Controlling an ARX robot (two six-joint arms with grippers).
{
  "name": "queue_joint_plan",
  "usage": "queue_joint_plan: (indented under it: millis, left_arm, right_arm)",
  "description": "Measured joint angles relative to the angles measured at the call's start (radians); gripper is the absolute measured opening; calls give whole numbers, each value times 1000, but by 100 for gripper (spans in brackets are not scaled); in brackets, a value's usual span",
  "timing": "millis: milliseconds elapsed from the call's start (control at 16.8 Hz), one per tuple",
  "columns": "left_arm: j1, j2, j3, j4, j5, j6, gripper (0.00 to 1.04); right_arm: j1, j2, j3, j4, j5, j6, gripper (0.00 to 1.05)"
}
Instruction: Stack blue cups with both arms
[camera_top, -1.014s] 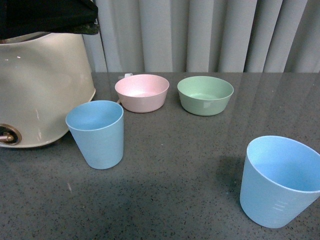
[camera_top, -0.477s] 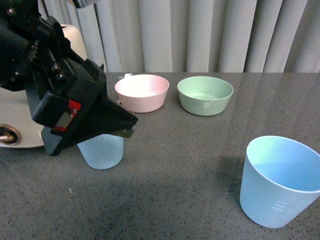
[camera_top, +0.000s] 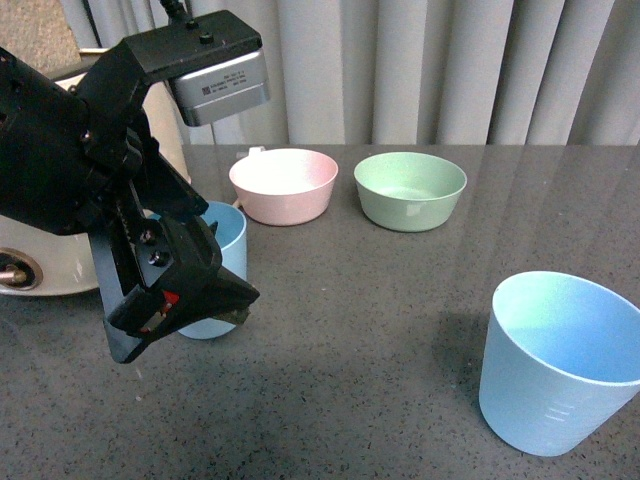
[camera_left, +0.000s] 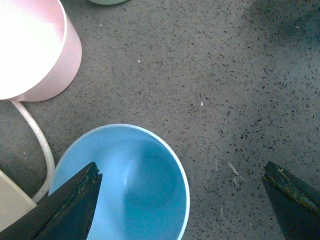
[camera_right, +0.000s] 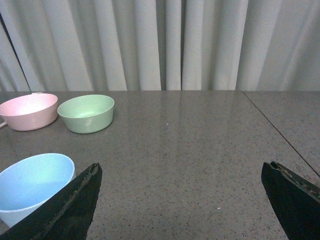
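Two light-blue cups stand upright on the grey table. The left blue cup (camera_top: 226, 243) is partly hidden behind my left gripper (camera_top: 205, 298), which hangs open just above it. In the left wrist view this cup (camera_left: 125, 190) lies under one black finger (camera_left: 70, 205), with its rim between the jaws and nearer that finger; the other finger (camera_left: 292, 200) is over bare table. The second blue cup (camera_top: 560, 360) stands at the front right. My right gripper (camera_right: 180, 205) is open over bare table, with that cup (camera_right: 32, 185) just outside one finger (camera_right: 65, 210).
A pink bowl (camera_top: 285, 185) and a green bowl (camera_top: 410, 190) sit side by side at the back. A cream appliance (camera_top: 25, 250) stands at the left, its white cord (camera_left: 35, 135) running past the left cup. Grey curtains (camera_right: 165, 45) close off the far side.
My left arm has come down from the top left corner and now hangs lower, over and in front of the left blue cup. Cups and bowls have not moved.
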Motion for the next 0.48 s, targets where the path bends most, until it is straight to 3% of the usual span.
queue_joint_plan:
  millis: [298,477]
  left_arm:
    - [-3,21,-23,0,-11,31,97]
    - [-3,37,-23,8,-18,39,62]
  right_arm:
    - [0,0,0,0,0,0,98]
    - [0,0,0,0,0,0,98]
